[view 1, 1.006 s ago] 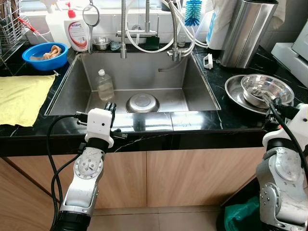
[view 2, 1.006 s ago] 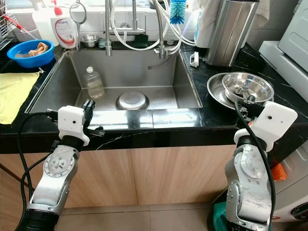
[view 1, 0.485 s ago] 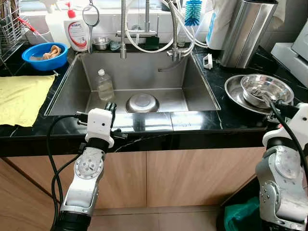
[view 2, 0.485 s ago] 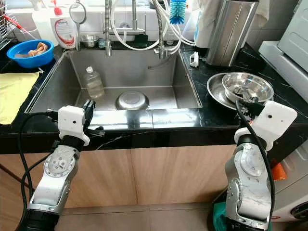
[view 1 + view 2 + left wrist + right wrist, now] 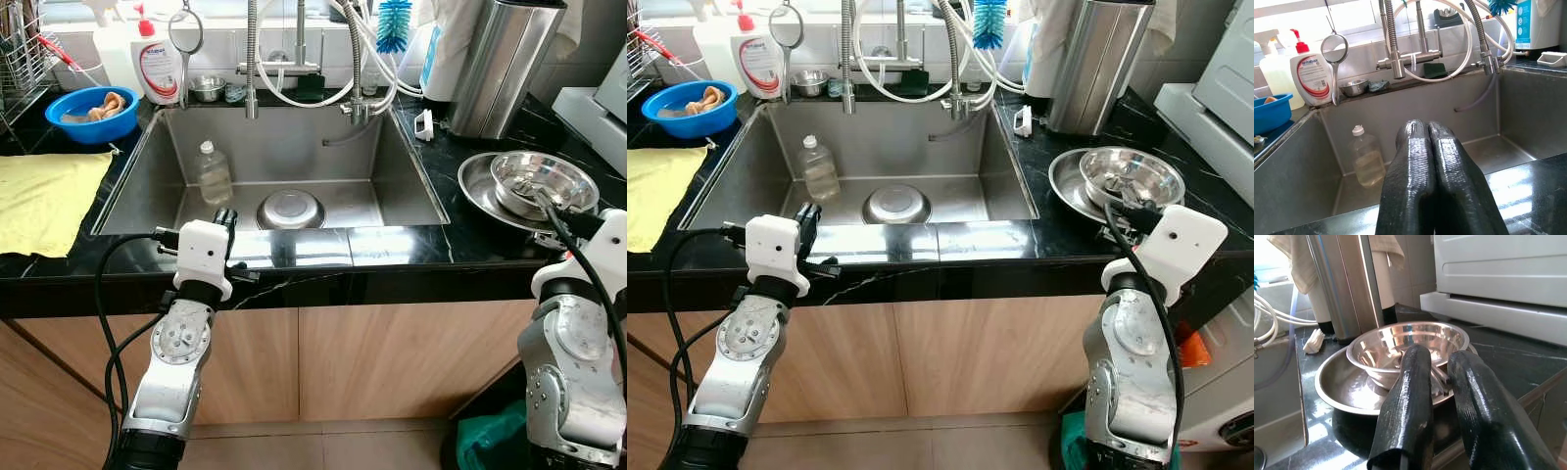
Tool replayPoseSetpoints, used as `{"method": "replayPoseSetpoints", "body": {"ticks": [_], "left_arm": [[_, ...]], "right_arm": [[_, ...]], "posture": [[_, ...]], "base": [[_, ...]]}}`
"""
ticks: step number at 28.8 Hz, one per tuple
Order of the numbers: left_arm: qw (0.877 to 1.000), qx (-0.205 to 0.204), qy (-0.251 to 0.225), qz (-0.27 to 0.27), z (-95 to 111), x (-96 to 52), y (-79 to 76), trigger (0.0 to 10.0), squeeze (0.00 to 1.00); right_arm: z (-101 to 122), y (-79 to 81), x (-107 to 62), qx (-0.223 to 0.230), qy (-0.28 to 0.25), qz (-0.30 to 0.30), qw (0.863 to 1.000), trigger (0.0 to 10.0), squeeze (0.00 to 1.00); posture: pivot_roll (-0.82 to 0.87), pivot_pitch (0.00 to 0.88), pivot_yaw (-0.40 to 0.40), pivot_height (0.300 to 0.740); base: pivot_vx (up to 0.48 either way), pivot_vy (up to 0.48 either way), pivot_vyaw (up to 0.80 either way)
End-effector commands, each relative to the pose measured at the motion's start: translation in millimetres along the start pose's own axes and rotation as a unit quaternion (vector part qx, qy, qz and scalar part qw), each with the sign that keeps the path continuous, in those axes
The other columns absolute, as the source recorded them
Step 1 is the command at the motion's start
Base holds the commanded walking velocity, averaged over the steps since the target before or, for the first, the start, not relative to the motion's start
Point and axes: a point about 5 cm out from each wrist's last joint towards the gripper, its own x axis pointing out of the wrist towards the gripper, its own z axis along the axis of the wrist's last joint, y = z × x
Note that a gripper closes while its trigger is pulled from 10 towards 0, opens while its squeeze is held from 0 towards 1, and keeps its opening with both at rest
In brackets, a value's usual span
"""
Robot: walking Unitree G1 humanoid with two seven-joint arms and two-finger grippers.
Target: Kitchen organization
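Since the earlier frames almost nothing has shifted: only the right arm has eased slightly, its white wrist housing sitting a touch lower and nearer the counter edge, while the left arm and every item on the counter lie as they did.

The black stone counter (image 5: 392, 257) runs across the scene above wooden cabinet fronts, with a stainless steel sink (image 5: 284, 157) sunk into its middle. A tall steel canister (image 5: 500, 64) stands at the back right, and a yellow cloth (image 5: 44, 201) lies flat on the counter to the left of the sink. On the right of the counter sits a wide steel basin (image 5: 1073, 191) with a smaller steel bowl (image 5: 1132, 176) nested inside it. A blue bowl (image 5: 93, 113) rests at the back left, beside a white soap dispenser bottle (image 5: 157, 64) with a red pump. Inside the sink an upturned steel dish (image 5: 291, 209) lies near the front wall, and a clear plastic bottle (image 5: 214, 173) stands upright to its left. A blue bottle brush (image 5: 394, 24) hangs by the faucet hoses.

The left gripper (image 5: 1427, 147) is held over the front rim of the sink, its two black fingers pressed together and holding nothing. The right gripper (image 5: 1442, 382) sits just in front of the steel basin, its fingers slightly apart with a narrow gap between them, empty, pointing at the nested bowl.
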Motion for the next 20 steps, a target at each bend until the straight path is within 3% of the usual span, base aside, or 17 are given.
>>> {"method": "replayPoseSetpoints", "body": {"ticks": [1,5,6,20], "left_arm": [[1.0,0.007,0.005,-0.005,-1.0,2.2,0.5,10.0,0.0],[1.0,0.006,0.005,-0.005,-1.0,2.2,0.5,10.0,0.0],[1.0,0.006,0.005,-0.004,-1.0,2.3,0.7,10.0,0.0],[1.0,0.007,0.002,-0.005,-0.3,3.0,0.6,10.0,0.0]], "right_arm": [[0.0,-0.3,1.6,0.006,0.006,-0.004,1.0,10.0,0.0],[0.4,-0.4,1.9,0.007,0.005,-0.004,1.0,10.0,0.0],[0.9,-0.4,2.5,0.008,0.004,-0.004,1.0,0.0,0.0],[6.9,3.3,5.3,0.018,-0.009,0.002,1.0,0.0,0.0]], "posture": [[-0.12,0.0,0.008,0.731],[-0.12,0.0,0.008,0.731],[-0.12,0.0,0.008,0.731],[-0.12,0.0,0.01,0.731]], "base": [[0.0,0.0,0.0],[0.0,0.0,0.0],[0.0,0.0,0.0],[0.0,0.0,0.0]]}}
